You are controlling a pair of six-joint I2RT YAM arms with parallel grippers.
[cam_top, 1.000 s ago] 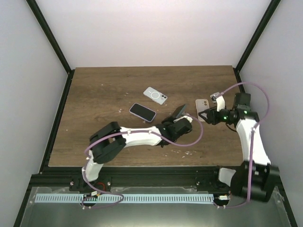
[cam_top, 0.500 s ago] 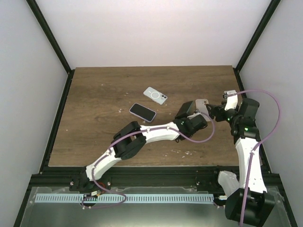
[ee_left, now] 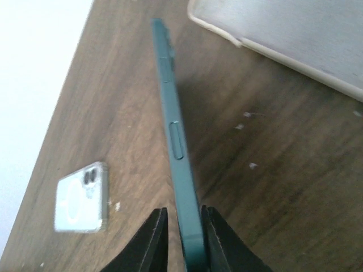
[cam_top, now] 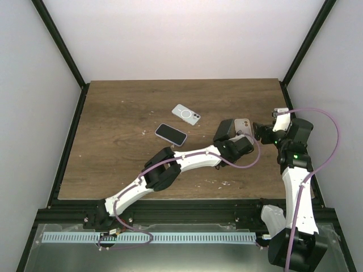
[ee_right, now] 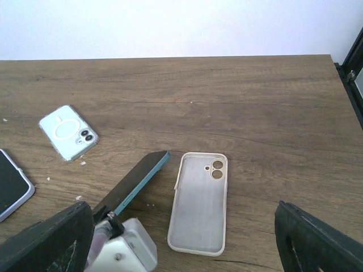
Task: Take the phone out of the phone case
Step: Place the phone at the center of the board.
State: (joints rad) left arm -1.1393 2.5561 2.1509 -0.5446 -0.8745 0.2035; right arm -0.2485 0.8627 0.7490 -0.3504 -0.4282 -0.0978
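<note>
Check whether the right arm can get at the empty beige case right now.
Probably yes. The right gripper is open and faces the beige case, which lies flat with nothing on it. The left gripper holds the teal phone just beside it, not across it.

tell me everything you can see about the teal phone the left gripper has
The teal phone is a slim, dark blue-green slab; its smooth edge carries one long side button and smaller ones further up. It is bare, out of any case. The left gripper clamps its near end, holding it on edge, tilted over the table. The empty beige case lies flat beside it, apart. Whether its far corner touches the wood is unclear.
</note>
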